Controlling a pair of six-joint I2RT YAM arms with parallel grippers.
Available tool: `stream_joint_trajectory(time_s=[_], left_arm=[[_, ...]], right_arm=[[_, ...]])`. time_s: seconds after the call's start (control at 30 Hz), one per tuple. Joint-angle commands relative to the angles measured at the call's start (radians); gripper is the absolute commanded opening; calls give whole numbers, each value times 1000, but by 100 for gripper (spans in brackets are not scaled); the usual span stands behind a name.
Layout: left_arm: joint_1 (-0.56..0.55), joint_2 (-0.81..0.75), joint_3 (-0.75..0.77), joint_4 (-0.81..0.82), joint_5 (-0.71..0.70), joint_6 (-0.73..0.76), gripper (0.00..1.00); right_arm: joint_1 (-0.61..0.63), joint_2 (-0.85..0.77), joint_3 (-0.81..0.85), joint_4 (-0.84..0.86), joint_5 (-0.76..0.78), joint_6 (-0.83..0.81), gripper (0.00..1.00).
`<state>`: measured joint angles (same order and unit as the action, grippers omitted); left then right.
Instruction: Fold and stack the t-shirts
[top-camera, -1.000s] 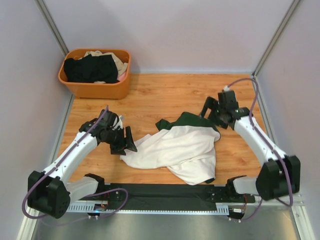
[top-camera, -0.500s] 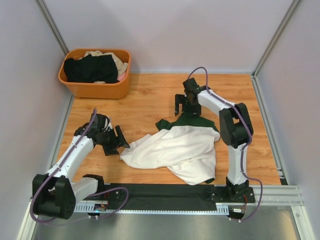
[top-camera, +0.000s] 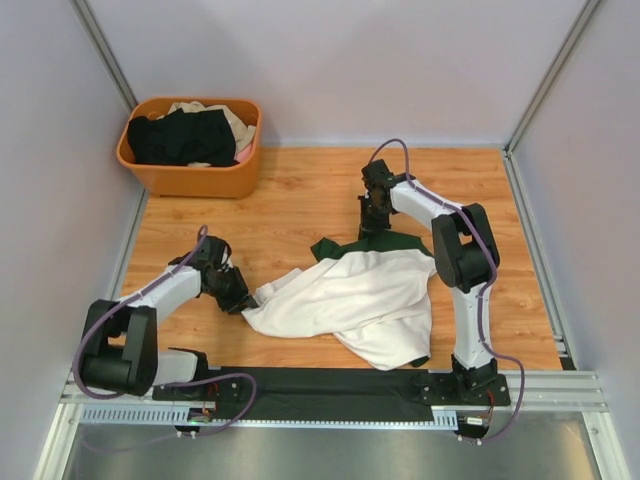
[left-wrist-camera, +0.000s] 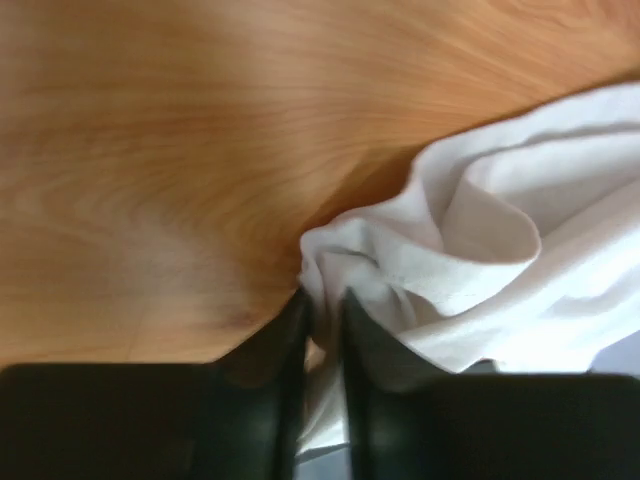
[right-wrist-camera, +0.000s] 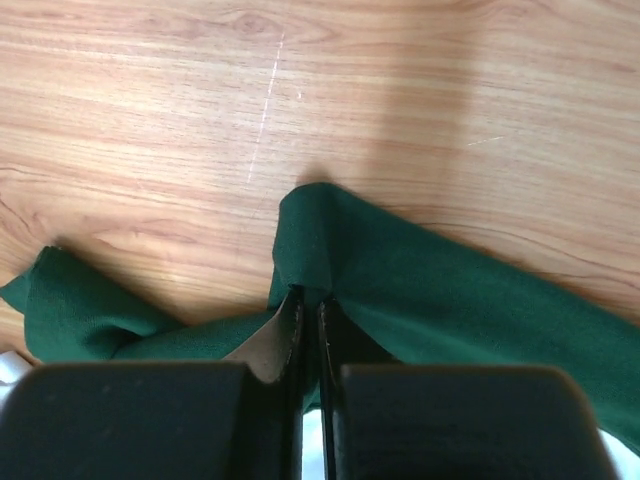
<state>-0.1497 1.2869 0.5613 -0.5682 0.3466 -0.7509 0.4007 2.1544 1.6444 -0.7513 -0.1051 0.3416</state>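
From above, our white-and-green t-shirt (top-camera: 350, 295) lies crumpled mid-frame on the table (top-camera: 300, 190). The left gripper (top-camera: 240, 300) reaches low to its left edge, and the right gripper (top-camera: 371, 224), arm stretched up-frame, takes its upper edge, likely to spread it. In the left wrist view, our fingers pinch a white fold (left-wrist-camera: 400, 260). In the right wrist view, our fingers press together on a ridge of green sleeve (right-wrist-camera: 420, 290).

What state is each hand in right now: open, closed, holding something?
Left hand: closed on the t-shirt's white edge.
Right hand: closed on its green cloth.
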Motion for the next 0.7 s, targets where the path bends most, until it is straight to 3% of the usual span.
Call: stream_joint_trajectory(time_s=[0.0, 0.07, 0.13, 0.3, 0.4, 0.47, 0.53, 0.63, 0.67], left_arm=[[-56, 77, 111, 134, -23, -1, 18], [-57, 94, 184, 102, -32, 1, 0], [-57, 92, 330, 45, -49, 13, 0], [-25, 117, 733, -175, -100, 56, 0], [12, 178, 1143, -329, -97, 85, 0], [35, 204, 1286, -432, -103, 107, 0], [39, 178, 1402, -481, -145, 134, 0], [41, 54, 1300, -464, -199, 143, 0], [41, 14, 1176, -452, -204, 147, 0]], right_arm=[[0, -30, 28, -17, -19, -27, 0], [-17, -45, 133, -65, -18, -35, 0], [-57, -44, 254, -155, -12, -41, 0], [-146, -41, 822, -316, -28, -27, 0], [-198, -117, 982, -313, -45, -13, 0], [-233, -271, 919, -232, -44, -6, 0], [-252, -408, 691, -115, -7, -15, 0], [-255, -765, 290, 70, 47, -33, 0], [-255, -830, 200, 98, 76, -23, 0]])
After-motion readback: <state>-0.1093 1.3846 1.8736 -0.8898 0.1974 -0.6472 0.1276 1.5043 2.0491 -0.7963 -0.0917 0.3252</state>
